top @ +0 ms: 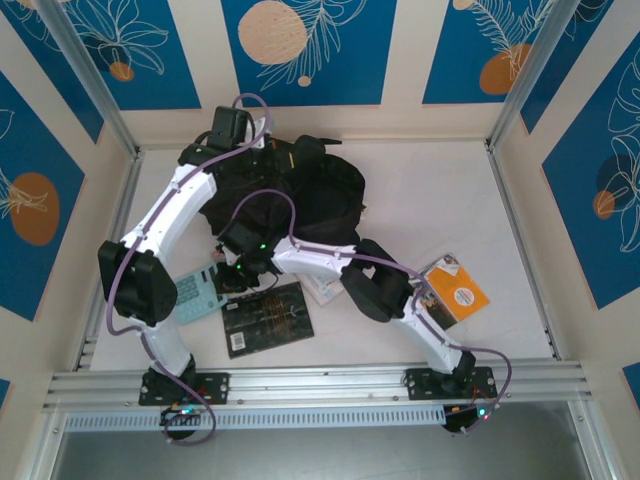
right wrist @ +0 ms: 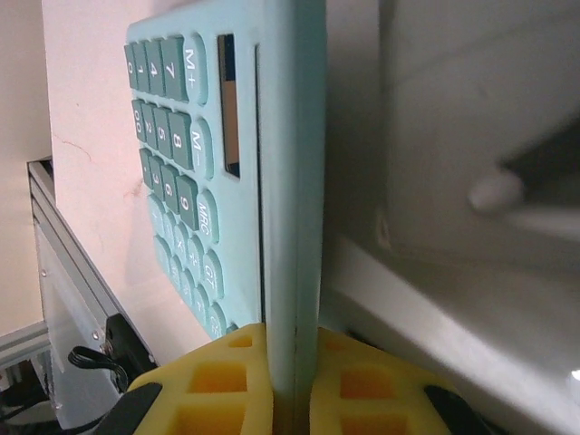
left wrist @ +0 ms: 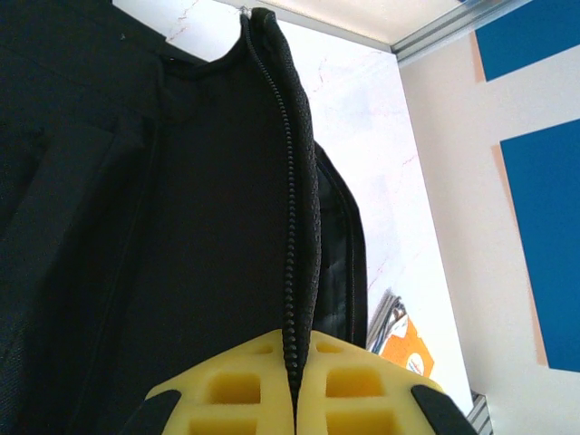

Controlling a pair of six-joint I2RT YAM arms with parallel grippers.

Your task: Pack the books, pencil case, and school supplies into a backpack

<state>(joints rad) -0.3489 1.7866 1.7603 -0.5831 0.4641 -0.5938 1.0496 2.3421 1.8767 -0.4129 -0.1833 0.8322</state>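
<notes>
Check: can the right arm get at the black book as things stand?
Probably not yet: the black book lies uncovered close by, but the right arm's jaws are shut on the teal calculator, so they are occupied.

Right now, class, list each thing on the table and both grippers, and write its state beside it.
backpack: zip edge pinched in the left gripper.
left gripper: shut on the backpack's zip edge.
calculator: edge clamped by the right gripper.
right gripper: shut on the calculator.
black book: lying flat on the table, untouched.
orange-and-white book: lying on the table, not packed.
</notes>
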